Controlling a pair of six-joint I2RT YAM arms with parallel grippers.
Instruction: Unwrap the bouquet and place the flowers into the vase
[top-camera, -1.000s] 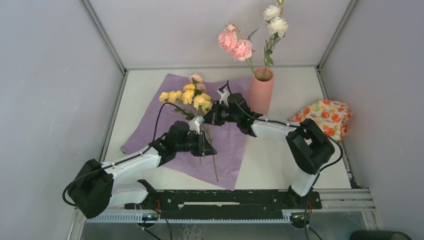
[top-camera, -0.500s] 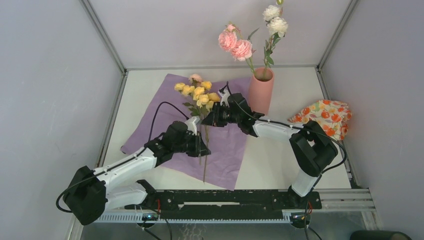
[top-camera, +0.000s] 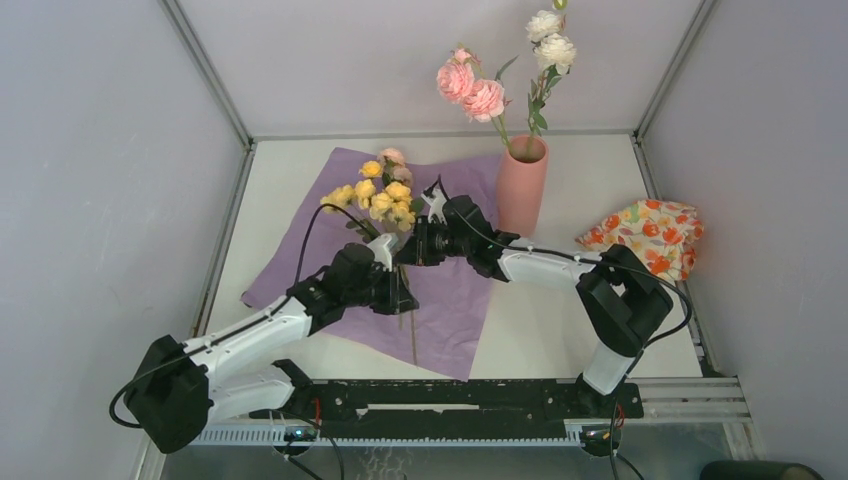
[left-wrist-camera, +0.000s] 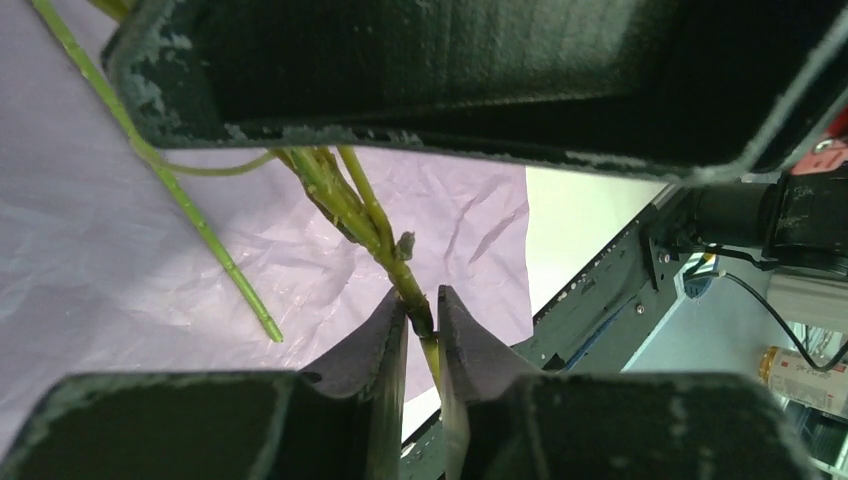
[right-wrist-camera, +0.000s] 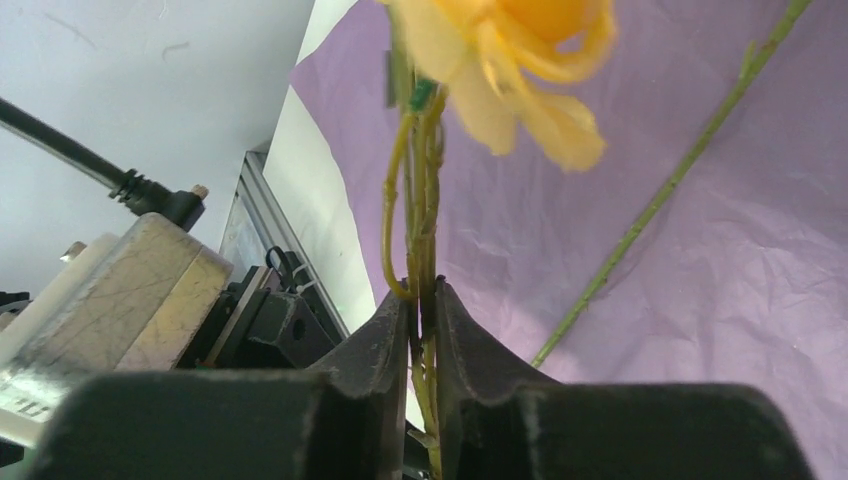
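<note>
The right gripper (right-wrist-camera: 421, 312) has slid nearer. It now pinches the stems of the yellow flowers (top-camera: 378, 194) just beyond the left gripper (left-wrist-camera: 422, 318), and both sets of fingers are narrow and clamped on them. Both arms reach low over the purple paper (top-camera: 290, 270). The vase (top-camera: 522, 185) stands just right, holding two stems. One peach flower (top-camera: 392, 157) lies on the paper. White table (top-camera: 560, 320) shows right of the paper's edge.

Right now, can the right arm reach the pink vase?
Probably yes. The vase stands close beside the right gripper, and nothing stands between them. But that gripper is shut on the stems of the yellow flowers, which the left gripper also grips.
</note>
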